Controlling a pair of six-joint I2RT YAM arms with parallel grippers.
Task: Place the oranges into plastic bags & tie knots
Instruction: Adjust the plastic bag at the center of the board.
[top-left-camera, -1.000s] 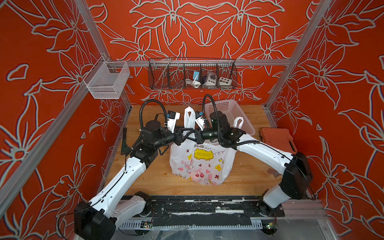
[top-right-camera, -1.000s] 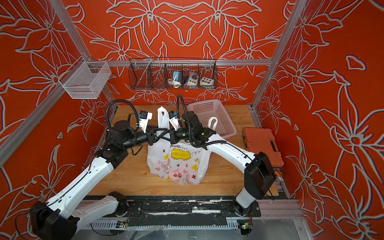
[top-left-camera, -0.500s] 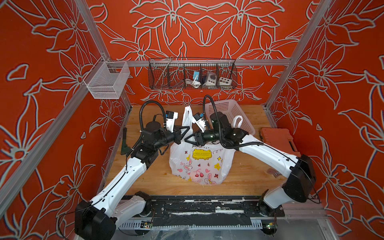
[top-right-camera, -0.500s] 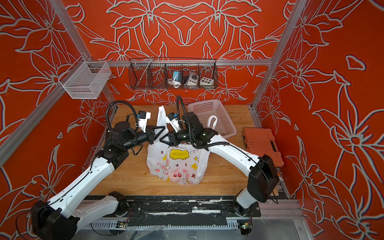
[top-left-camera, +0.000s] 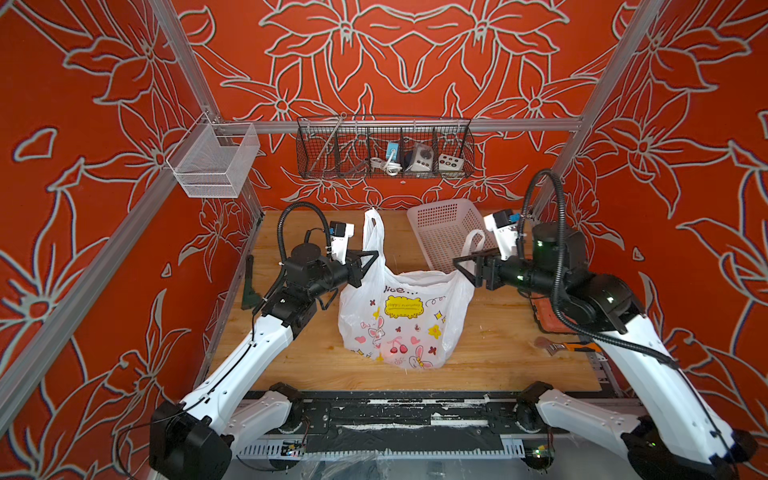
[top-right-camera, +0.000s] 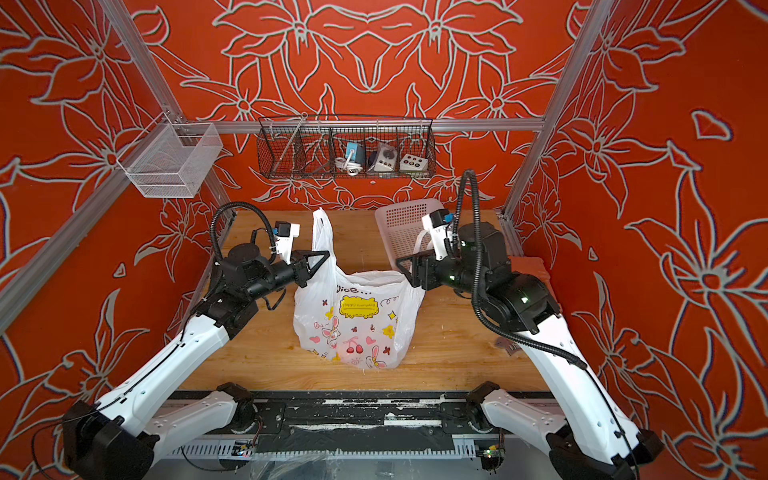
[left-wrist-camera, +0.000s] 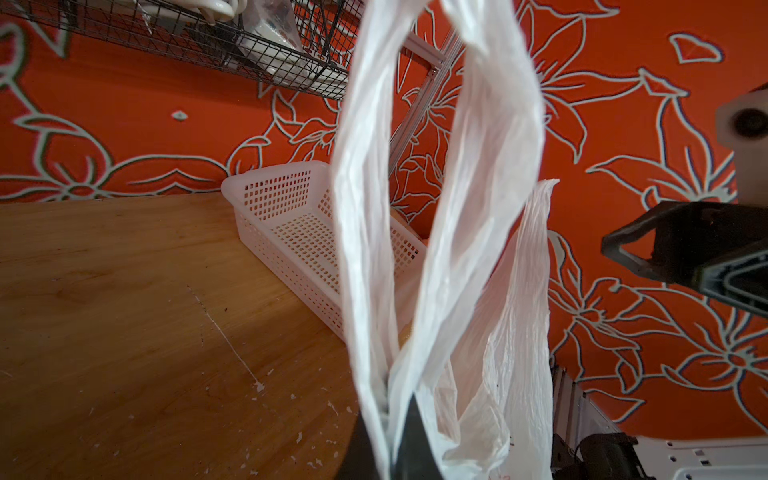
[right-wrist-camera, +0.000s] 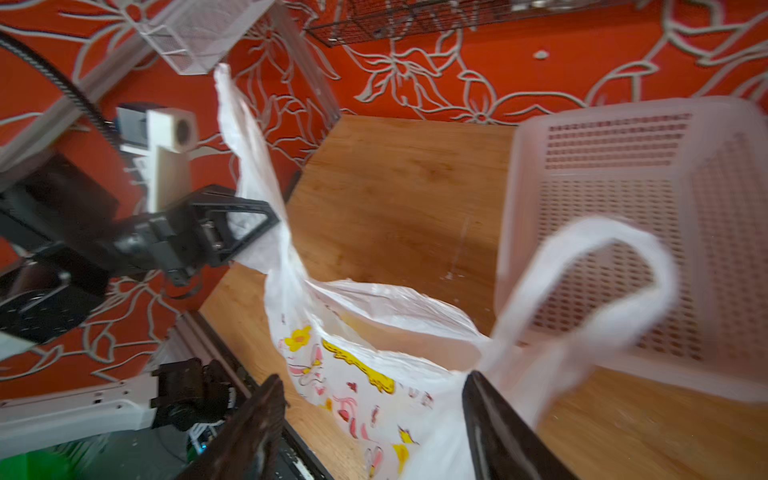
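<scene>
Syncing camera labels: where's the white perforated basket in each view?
Top view: basket at the back of the table, to the robot's right of the bag.
Top view: basket in the same place, partly behind the right wrist camera.
Left wrist: basket behind the raised bag handle.
Right wrist: basket behind the loose handle loop.
Shared landmark: the printed bag.

Orange-red floral walls enclose a wooden tabletop, framed by aluminium rails.
</scene>
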